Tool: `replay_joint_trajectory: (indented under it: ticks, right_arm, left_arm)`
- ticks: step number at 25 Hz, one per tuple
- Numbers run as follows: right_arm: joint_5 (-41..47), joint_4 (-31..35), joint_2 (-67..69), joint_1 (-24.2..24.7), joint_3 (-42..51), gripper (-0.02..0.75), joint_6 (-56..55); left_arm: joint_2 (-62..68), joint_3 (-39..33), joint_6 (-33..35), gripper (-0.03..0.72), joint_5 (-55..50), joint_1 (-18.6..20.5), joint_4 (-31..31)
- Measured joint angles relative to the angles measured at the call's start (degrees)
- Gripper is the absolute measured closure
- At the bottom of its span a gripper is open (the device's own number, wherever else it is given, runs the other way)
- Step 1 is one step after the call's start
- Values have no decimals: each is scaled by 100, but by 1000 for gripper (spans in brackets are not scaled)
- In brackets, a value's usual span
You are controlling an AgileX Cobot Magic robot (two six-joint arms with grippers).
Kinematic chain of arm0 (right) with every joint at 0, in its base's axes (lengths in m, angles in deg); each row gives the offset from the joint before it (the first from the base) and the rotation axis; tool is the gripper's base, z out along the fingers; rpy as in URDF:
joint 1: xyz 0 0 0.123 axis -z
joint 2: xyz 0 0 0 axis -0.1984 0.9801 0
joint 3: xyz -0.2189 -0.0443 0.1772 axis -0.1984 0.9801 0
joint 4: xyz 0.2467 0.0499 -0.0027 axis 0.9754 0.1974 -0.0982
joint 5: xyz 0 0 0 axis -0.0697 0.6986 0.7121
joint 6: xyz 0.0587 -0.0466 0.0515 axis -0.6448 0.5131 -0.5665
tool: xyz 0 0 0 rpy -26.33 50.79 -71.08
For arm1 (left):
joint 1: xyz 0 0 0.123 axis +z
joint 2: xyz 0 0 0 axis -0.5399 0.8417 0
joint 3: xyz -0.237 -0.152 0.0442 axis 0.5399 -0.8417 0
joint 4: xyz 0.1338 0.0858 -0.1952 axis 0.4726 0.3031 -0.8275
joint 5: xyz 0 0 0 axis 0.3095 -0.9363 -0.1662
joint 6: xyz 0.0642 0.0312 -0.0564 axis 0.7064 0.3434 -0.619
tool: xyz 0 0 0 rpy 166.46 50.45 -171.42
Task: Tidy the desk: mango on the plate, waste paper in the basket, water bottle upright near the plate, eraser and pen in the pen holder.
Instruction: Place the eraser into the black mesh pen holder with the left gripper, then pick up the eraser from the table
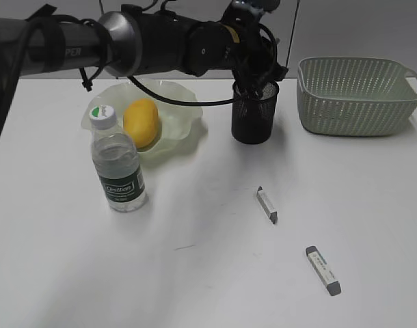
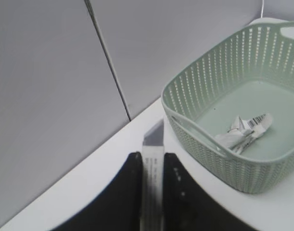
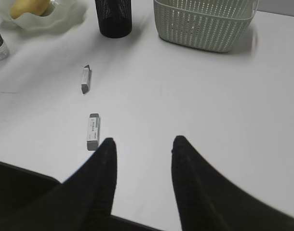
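1. Your left claw is clamped narrowly on a flat white eraser with grey ends, which sticks out forward between the black fingers. In the exterior view that claw hangs right over the black metal-mesh cylindrical pen holder, so the grip looks meant for a drop into it.
2. Just beyond that claw to its right sits the pale sage-green lattice-sided plastic basket, with the crumpled white-and-grey waste paper already inside.
3. Your right claw is half open and empty above the white desk. Two more grey-tipped white erasers lie ahead to its left, the near one close, the far one further on.
4. The yellow-orange oblong mango rests in the translucent pale-green ruffled glass plate, and the clear plastic water bottle with white cap and dark green label stands upright just beside it.
5. You will find no pen in view.
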Motion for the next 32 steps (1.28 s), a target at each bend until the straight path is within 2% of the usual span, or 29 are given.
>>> replay_joint_trajectory:
  ticks: [5, 8, 11, 15, 17, 19, 22, 28, 32]
  right_arm:
    - [0, 0, 0, 0, 2, 425, 0]
    - [0, 0, 0, 0, 7, 426, 0]
    - [0, 0, 0, 0, 7, 426, 0]
    - [0, 0, 0, 0, 7, 426, 0]
    - [0, 0, 0, 0, 7, 426, 0]
    - [0, 0, 0, 0, 7, 426, 0]
    - [0, 0, 0, 0, 7, 426, 0]
    - [0, 0, 0, 0, 7, 430, 0]
    - [0, 0, 0, 0, 7, 441, 0]
  left_arm:
    - [0, 0, 0, 378, 20, 0, -6]
    - [-14, 0, 0, 324, -146, 0, -11]
    - [-202, 0, 0, 314, -846, 0, -69]
    - [-787, -81, 0, 364, -1822, 11, -371]
    - [-1237, -416, 0, 380, -1917, 26, -619]
    - [-1899, -987, 0, 386, -1833, 27, -656]
    - [-3135, -2277, 0, 388, -1591, 27, -599]
    - [-6272, -5287, -26, 363, -1688, 172, -541]
    - [-8396, -6523, -829, 351, -2692, 465, -238]
